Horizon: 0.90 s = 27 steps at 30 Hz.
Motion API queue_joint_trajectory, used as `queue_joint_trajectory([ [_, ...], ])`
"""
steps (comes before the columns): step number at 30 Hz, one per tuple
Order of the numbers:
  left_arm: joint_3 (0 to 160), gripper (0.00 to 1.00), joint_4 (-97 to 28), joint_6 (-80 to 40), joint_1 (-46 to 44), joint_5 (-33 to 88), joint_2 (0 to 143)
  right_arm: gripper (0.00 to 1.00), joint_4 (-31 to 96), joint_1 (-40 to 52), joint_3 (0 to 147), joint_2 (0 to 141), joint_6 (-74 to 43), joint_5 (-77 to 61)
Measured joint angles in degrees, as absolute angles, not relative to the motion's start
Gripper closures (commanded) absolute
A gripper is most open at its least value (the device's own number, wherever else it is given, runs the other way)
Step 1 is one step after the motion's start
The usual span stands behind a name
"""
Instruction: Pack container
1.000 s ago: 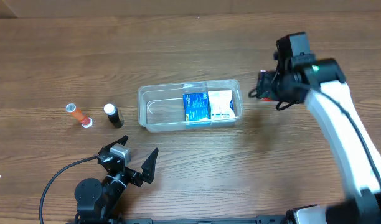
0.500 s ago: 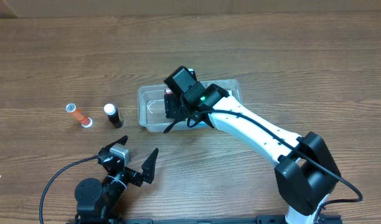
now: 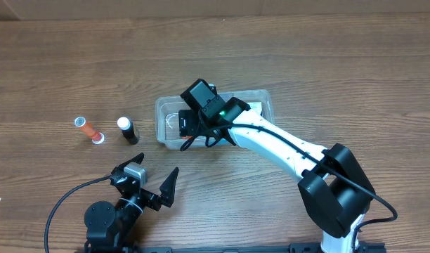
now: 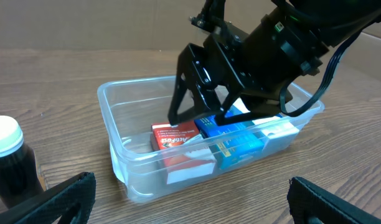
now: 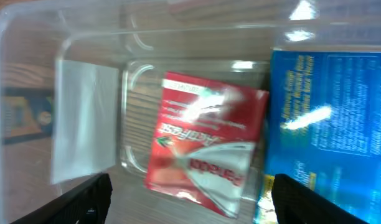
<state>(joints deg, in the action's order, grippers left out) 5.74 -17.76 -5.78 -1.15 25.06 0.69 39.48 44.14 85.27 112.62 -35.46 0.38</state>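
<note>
The container (image 3: pixel 161 107) is a clear shallow tub at mid-table. It also shows in the left wrist view (image 4: pixel 119 155) and the right wrist view (image 5: pixel 28 25). A red box (image 4: pixel 175 138) lies flat in its left half (image 5: pixel 206 143), beside a blue box (image 4: pixel 235 142) (image 5: pixel 327 124) and a white box (image 3: pixel 255 110). My right gripper (image 3: pixel 190 128) (image 4: pixel 203 115) (image 5: pixel 187 202) hovers open just above the red box, fingers spread to either side and not touching it. My left gripper (image 3: pixel 150 185) (image 4: pixel 190 205) is open and empty, in front of the container.
A black bottle with a white cap (image 3: pixel 127 131) (image 4: pixel 9 158) and an orange tube (image 3: pixel 90 131) stand left of the container. My right arm reaches across the container from the front right.
My right arm swung from right of the container to over its left half. The red box now lies inside, and the fingers are spread open. The left arm has not moved.
</note>
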Motion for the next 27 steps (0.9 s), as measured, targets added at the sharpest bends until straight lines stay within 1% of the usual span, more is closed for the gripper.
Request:
queue_joint_trajectory([
  [2,5.74,0.0,-17.78,-5.78,-1.15,25.08,0.69,0.11,42.59,43.13,85.27,111.26,-34.28,1.32],
  [5,5.74,0.0,-17.78,-5.78,-1.15,25.06,0.69,0.09,49.87,37.32,86.24,102.8,-32.73,2.57],
  [8,5.74,0.0,-17.76,-5.78,-1.15,25.06,0.69,0.0,55.66,22.96,88.77,87.48,-31.0,3.97],
  [10,5.74,0.0,-17.76,-5.78,-1.15,25.06,0.69,0.0,58.85,13.52,89.58,80.66,-30.65,4.8],
  [12,5.74,0.0,-17.76,-5.78,-1.15,25.06,0.69,0.0,61.73,7.9,89.69,78.74,-30.57,4.91],
  [15,5.72,0.0,-17.76,-5.78,-1.15,25.06,0.69,0.0,63.57,5.06,89.62,80.34,-30.37,4.89],
  [27,5.72,0.0,-17.76,-5.78,-1.15,25.06,0.69,0.0,63.72,4.91,89.56,80.84,-30.2,4.84],
])
